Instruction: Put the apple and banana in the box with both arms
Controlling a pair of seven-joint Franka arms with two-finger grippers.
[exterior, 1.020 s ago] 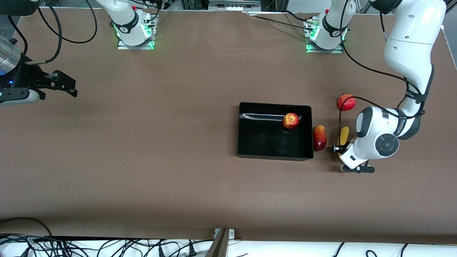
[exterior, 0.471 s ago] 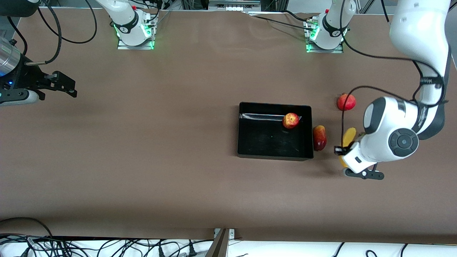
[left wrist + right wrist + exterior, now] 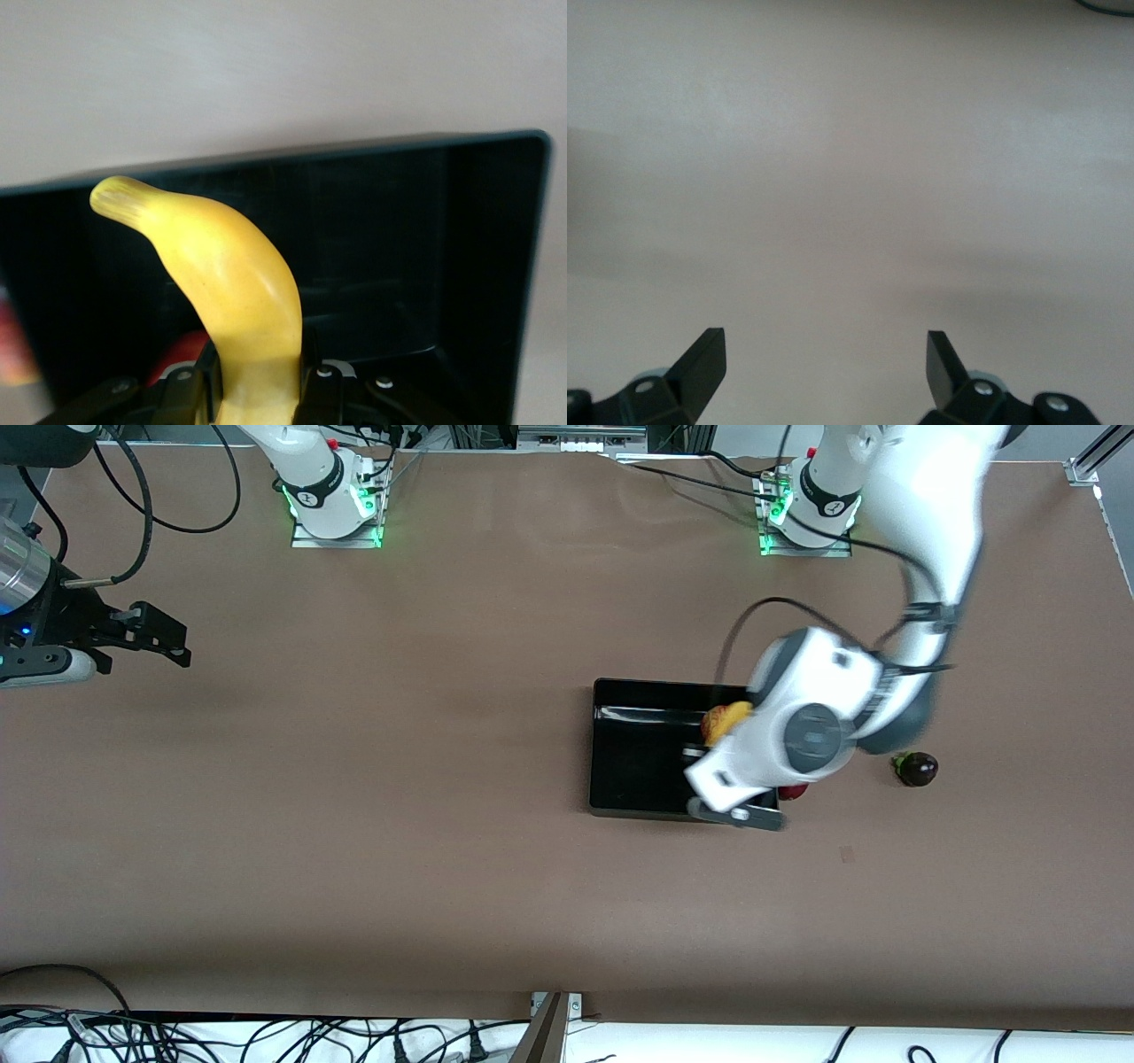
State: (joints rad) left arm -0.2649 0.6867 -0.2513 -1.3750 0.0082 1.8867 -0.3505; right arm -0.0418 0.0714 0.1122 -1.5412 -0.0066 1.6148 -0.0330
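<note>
The black box (image 3: 611, 779) lies mid-table. My left gripper (image 3: 711, 749) is shut on the yellow banana (image 3: 733, 712) and holds it in the air over the box's end toward the left arm's end of the table. In the left wrist view the banana (image 3: 235, 283) sticks out from between the fingers (image 3: 321, 376) of the left gripper (image 3: 259, 390), with the box's wall (image 3: 496, 266) around it. The apple (image 3: 710, 731) lies in the box, mostly hidden by the banana and my wrist. My right gripper (image 3: 168, 642) is open and empty over bare table at the right arm's end; it also shows in the right wrist view (image 3: 824, 354).
A dark-red elongated fruit (image 3: 795, 791) peeks out beside the box, under my left wrist. A small dark purple fruit with a green top (image 3: 917, 769) lies toward the left arm's end. The round red fruit is hidden by the left arm.
My left arm has lifted the banana off the table and swung it over the box. The dark purple fruit has come into view. The right arm has not moved.
</note>
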